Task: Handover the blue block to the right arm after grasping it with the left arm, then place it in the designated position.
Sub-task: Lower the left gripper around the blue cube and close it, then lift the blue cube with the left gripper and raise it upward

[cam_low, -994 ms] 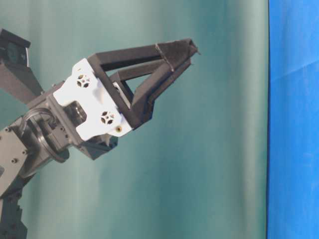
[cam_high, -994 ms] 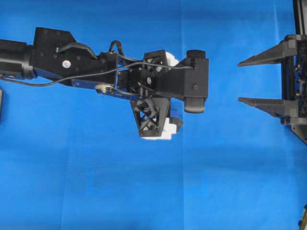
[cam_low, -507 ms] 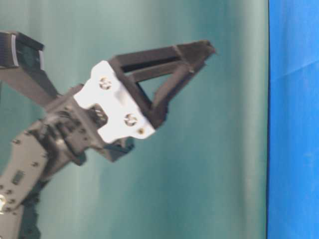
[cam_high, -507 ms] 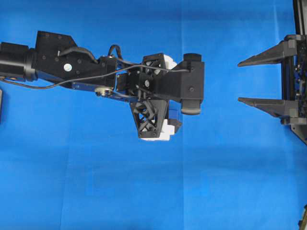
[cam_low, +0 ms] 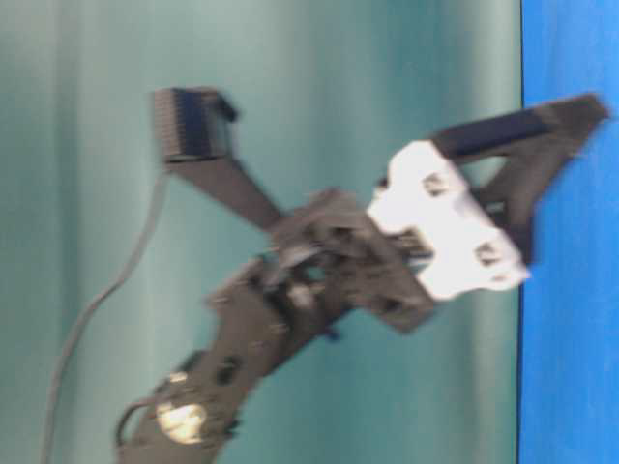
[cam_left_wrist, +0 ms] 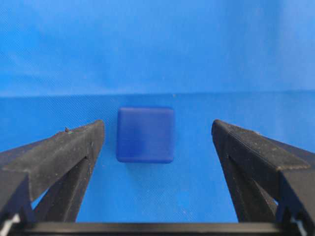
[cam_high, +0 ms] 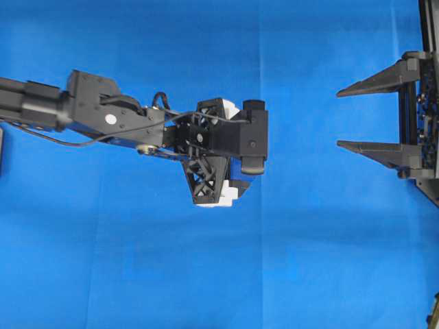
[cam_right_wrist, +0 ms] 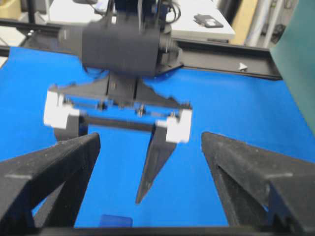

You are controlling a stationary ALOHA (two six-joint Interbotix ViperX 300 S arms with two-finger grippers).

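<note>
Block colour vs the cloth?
The blue block is dark navy, darker than the bright blue cloth; clearest in left wrist view.

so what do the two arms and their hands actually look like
The left arm is black, with a thin black cable looped along it and a round silver mark. Its hand has two long black triangular fingers on a rail with white plastic end pieces. The right arm's hand is all black, with two tapered, hollow-framed triangular fingers.

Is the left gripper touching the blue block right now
Apart. The left wrist view shows the blue block on the cloth between the open fingers of the left gripper, with blue cloth visible on both sides of it.
</note>
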